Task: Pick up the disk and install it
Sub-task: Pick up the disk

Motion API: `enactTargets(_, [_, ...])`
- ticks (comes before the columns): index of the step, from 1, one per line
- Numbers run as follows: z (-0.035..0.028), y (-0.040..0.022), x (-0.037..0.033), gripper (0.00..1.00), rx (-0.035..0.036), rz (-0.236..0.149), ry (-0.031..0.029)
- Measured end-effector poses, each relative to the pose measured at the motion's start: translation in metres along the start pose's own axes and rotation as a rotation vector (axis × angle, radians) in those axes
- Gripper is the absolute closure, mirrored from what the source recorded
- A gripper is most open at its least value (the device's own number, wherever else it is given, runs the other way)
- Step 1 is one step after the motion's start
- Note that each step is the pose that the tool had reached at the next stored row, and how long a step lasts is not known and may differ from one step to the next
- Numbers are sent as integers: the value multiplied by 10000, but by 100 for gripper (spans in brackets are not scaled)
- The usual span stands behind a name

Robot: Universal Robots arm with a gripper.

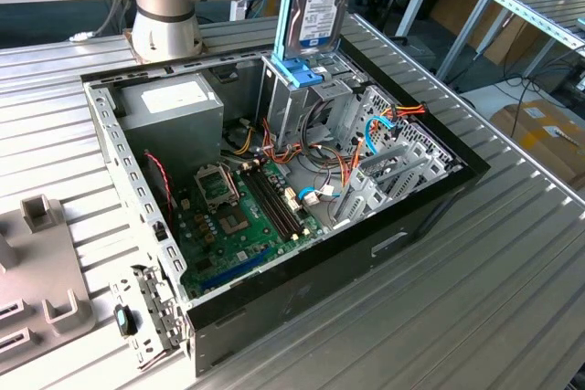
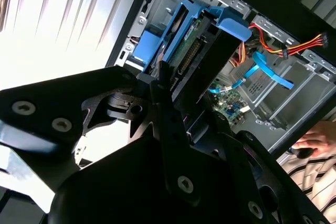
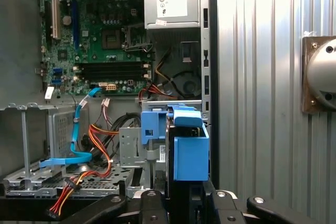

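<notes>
Your jaws are clamped on the upper end of the disk (image 1: 315, 8), so it hangs on edge with its label facing out. It is directly above the metal drive cage (image 1: 306, 107) inside the open computer case (image 1: 430, 203). The upright hold suits the job: the cage appears to load from above, so the disk has to go in end first.

In the exterior view the disk's lower end sits at the darker blue bracket (image 1: 297, 73) on top of the cage. You cannot tell whether they touch. In the first wrist view the light-blue carrier rail (image 3: 190, 156) lines up with the cage below.

The case lies on its side on the ribbed counter (image 1: 512, 299). This turns the motherboard (image 1: 238, 216) upward and leaves the cage reachable from overhead. Orange and blue cables (image 1: 384, 125) run just beside the cage, apart from the disk. In the second wrist view a person's hand (image 2: 315, 142) rests by the case's edge.
</notes>
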State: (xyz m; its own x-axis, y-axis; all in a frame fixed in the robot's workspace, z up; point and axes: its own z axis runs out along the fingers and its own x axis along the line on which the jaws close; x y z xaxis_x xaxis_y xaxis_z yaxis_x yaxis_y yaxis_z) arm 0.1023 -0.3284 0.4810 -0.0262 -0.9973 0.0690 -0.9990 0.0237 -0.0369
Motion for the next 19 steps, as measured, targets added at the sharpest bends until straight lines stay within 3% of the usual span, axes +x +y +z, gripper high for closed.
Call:
enactTargets(2, [2, -31, -2, 65, 0, 0, -2])
enactTargets(8, [1, -33, 8, 65, -1, 0, 1])
enactTargets(19, [9, -38, 110, 65, 0, 1, 0])
